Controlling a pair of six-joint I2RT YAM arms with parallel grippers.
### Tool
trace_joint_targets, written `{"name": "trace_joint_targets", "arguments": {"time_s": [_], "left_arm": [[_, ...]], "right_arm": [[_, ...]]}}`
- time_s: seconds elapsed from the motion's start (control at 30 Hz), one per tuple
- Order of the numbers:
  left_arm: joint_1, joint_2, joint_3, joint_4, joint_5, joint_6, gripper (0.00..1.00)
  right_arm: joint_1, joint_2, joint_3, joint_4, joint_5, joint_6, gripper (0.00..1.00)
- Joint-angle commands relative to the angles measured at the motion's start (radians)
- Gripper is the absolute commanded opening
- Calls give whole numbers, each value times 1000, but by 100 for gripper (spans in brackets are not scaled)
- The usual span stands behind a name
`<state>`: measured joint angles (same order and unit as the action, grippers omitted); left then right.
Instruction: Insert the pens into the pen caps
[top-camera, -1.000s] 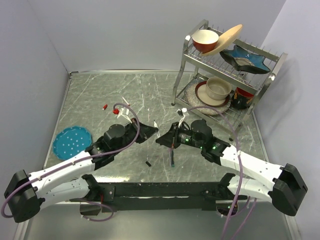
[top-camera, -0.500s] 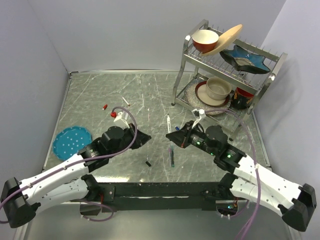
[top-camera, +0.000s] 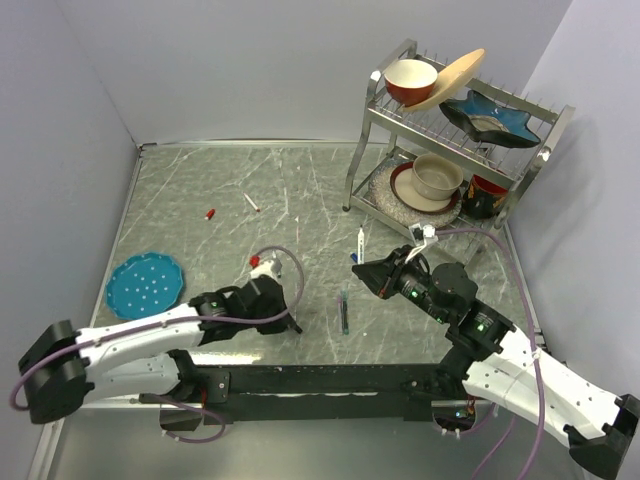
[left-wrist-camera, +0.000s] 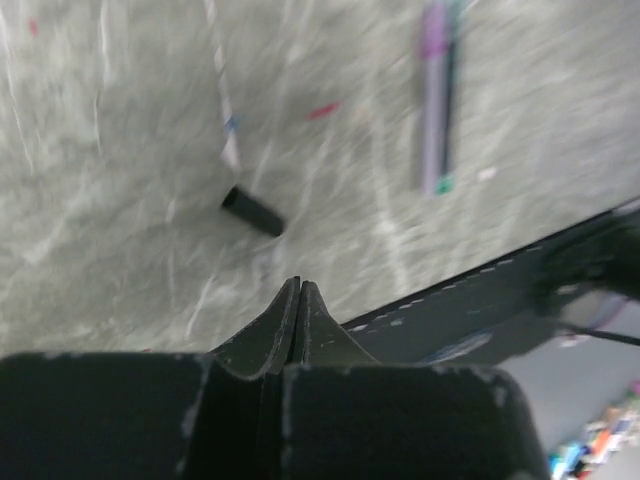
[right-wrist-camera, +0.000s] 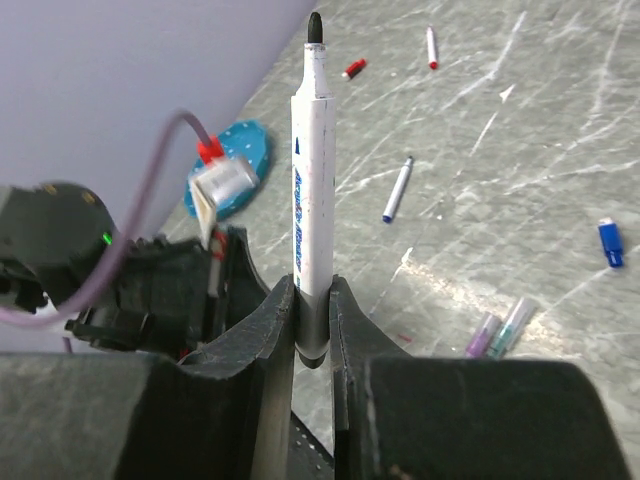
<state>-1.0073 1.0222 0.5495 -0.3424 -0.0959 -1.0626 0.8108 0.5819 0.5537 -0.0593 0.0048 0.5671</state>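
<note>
My right gripper (top-camera: 362, 270) (right-wrist-camera: 312, 318) is shut on a white pen with a black tip (top-camera: 361, 241) (right-wrist-camera: 311, 180) and holds it upright above the table. My left gripper (top-camera: 291, 322) (left-wrist-camera: 299, 286) is shut and empty, low near the table's front edge. A black cap (left-wrist-camera: 252, 212) lies just beyond its tips. A teal pen beside a purple one (top-camera: 344, 312) (left-wrist-camera: 435, 95) lies between the arms. A white pen with a blue tip (right-wrist-camera: 397, 189), a blue cap (right-wrist-camera: 610, 242), a red cap (top-camera: 210, 213) (right-wrist-camera: 354, 68) and a red-tipped white pen (top-camera: 251, 203) (right-wrist-camera: 431, 46) lie apart on the table.
A blue plate (top-camera: 146, 281) lies at the left edge. A metal dish rack (top-camera: 369, 128) with bowls and plates stands at the back right. Grey walls close off the left, back and right sides.
My right gripper has drawn back to the right with the black-tipped pen, which now stands upright. My left gripper has swung down toward the front edge, to the black cap.
</note>
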Motion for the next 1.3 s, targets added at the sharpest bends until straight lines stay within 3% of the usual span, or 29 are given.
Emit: {"name": "trace_joint_targets", "arguments": {"time_s": [0.0, 0.6, 0.83, 1.0, 1.27], "left_arm": [[-54, 94, 36, -30, -24, -43, 1], [-94, 380, 93, 112, -18, -11, 1], [-67, 498, 190, 2, -131, 13, 1], [-50, 500, 271, -58, -157, 85, 1], [-50, 314, 281, -179, -85, 170, 1]], "right_arm": [[-2, -17, 2, -2, 41, -18, 0], [-2, -45, 17, -27, 63, -30, 0], [-2, -63, 17, -42, 72, -36, 0], [-2, -76, 15, -62, 89, -47, 0], [-2, -68, 22, -50, 84, -49, 0]]}}
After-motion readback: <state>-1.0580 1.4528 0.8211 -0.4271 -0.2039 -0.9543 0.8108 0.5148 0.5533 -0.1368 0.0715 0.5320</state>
